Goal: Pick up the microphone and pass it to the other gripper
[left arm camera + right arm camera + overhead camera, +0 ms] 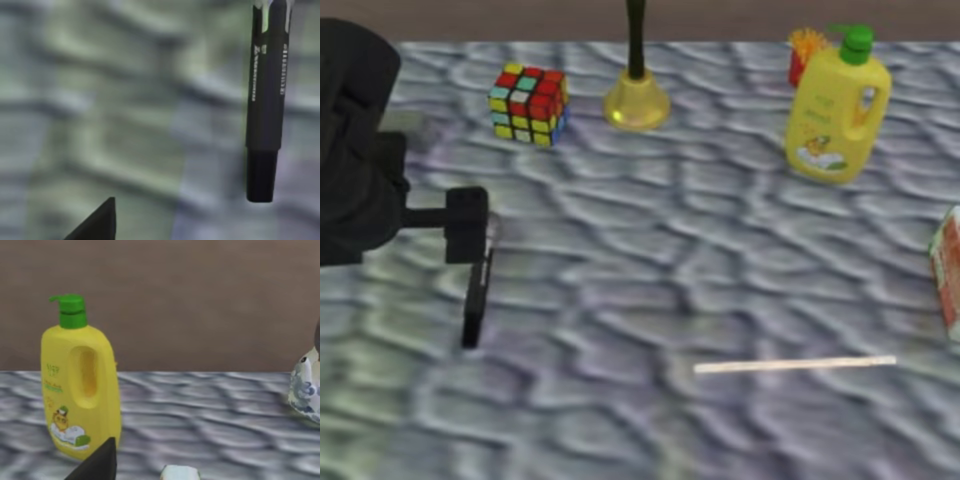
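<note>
Top view shows the left arm entering from the table's left edge, with the left gripper positioned left of the microphone, only its right finger beside the head end. Whether its fingers are apart or together cannot be determined from any view. The microphone lies flat on the table near the left edge, its black handle pointing toward the near edge and its head showing just right of the gripper's finger. In the left wrist view, the handle runs lengthwise over the tabletop, with one finger tip visible well apart from it.

Toward the far edge stand a colour-tile cube and, beside it, a gold bell with a black handle, upright. Near the far right corner stands a yellow pump bottle, upright, green cap fitted; its contents are not visible. A red holder of orange sticks stands behind it. A carton lies at the right edge. A thin pale stick lies near the near edge, right of centre.

The right gripper appears only as one finger tip in the right wrist view, facing the bottle.
</note>
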You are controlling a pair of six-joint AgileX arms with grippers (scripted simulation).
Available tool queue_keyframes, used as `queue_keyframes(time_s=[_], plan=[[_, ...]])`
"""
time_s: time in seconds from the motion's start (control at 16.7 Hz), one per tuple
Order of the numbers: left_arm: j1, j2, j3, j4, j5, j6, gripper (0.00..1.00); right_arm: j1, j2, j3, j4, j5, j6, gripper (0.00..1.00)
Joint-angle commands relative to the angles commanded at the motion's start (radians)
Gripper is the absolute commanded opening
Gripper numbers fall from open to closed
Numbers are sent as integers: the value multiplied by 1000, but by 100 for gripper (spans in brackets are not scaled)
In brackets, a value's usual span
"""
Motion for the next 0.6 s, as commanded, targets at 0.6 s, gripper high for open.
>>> queue_keyframes(time_s=[0.6], plan=[[-57,327,261,-165,-1,-52,100,0,0,0,0,0,0,100]])
